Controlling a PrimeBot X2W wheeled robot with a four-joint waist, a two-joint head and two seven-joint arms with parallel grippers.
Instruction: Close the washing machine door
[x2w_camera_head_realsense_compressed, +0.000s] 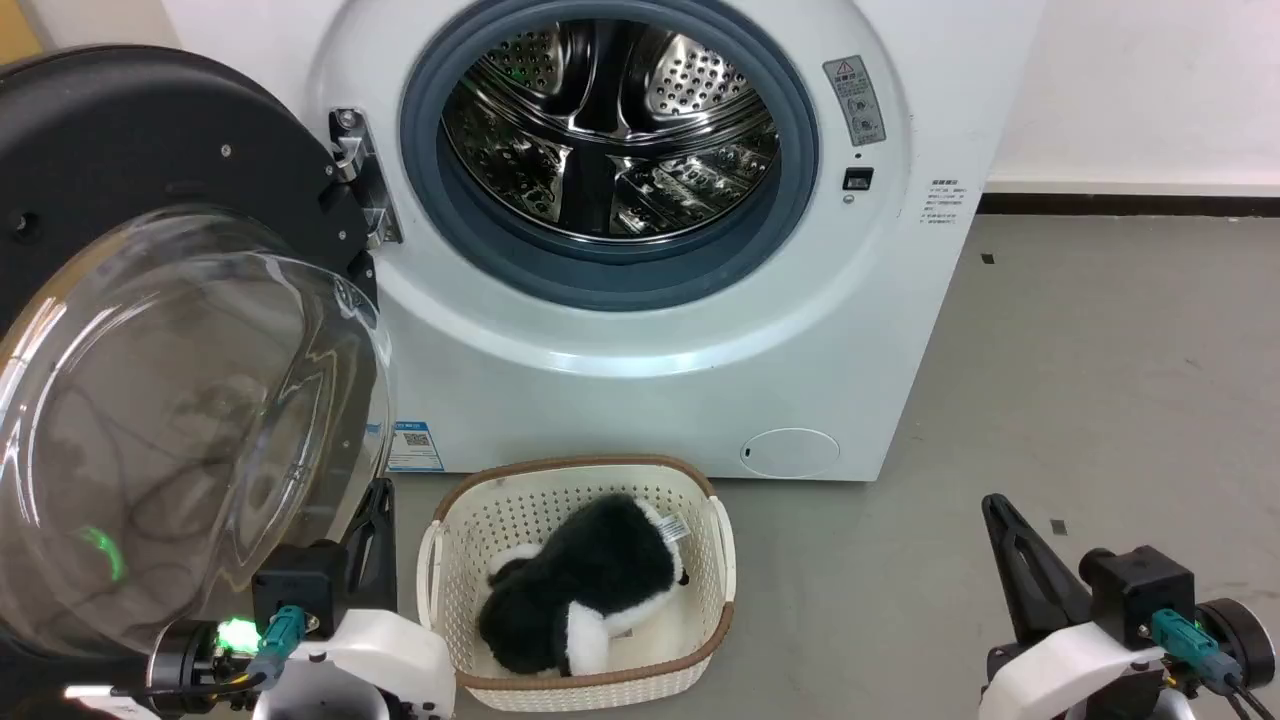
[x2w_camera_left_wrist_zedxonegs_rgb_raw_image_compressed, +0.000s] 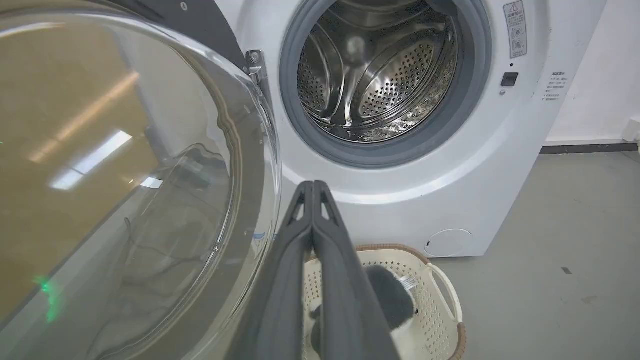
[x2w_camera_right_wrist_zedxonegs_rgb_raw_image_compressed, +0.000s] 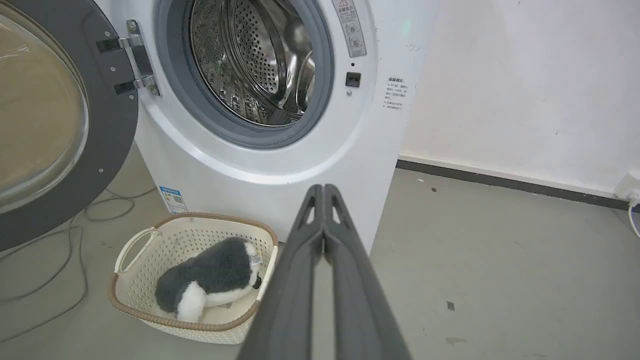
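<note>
The white washing machine (x2w_camera_head_realsense_compressed: 650, 400) stands straight ahead, its steel drum (x2w_camera_head_realsense_compressed: 610, 130) showing inside the grey gasket. Its door (x2w_camera_head_realsense_compressed: 150, 130) is swung wide open on the left hinge (x2w_camera_head_realsense_compressed: 360, 180), black rim and bulging glass bowl (x2w_camera_head_realsense_compressed: 180, 420) facing me. My left gripper (x2w_camera_head_realsense_compressed: 380, 500) is shut and empty, low beside the bowl's lower right edge; whether it touches the bowl I cannot tell. In the left wrist view the left gripper (x2w_camera_left_wrist_zedxonegs_rgb_raw_image_compressed: 312, 186) points at the machine (x2w_camera_left_wrist_zedxonegs_rgb_raw_image_compressed: 400, 210), with the glass (x2w_camera_left_wrist_zedxonegs_rgb_raw_image_compressed: 125, 175) close on its left. My right gripper (x2w_camera_head_realsense_compressed: 997, 508) is shut and empty, low at the right above the floor, and shows again in its own view (x2w_camera_right_wrist_zedxonegs_rgb_raw_image_compressed: 324, 189).
A cream basket (x2w_camera_head_realsense_compressed: 580, 465) holding a black and white plush toy (x2w_camera_head_realsense_compressed: 590, 590) sits on the floor before the machine, between my grippers. Cables (x2w_camera_right_wrist_zedxonegs_rgb_raw_image_compressed: 75, 235) lie on the floor under the open door. A white wall (x2w_camera_right_wrist_zedxonegs_rgb_raw_image_compressed: 525, 90) stands to the right, with open grey floor (x2w_camera_head_realsense_compressed: 1100, 380) before it.
</note>
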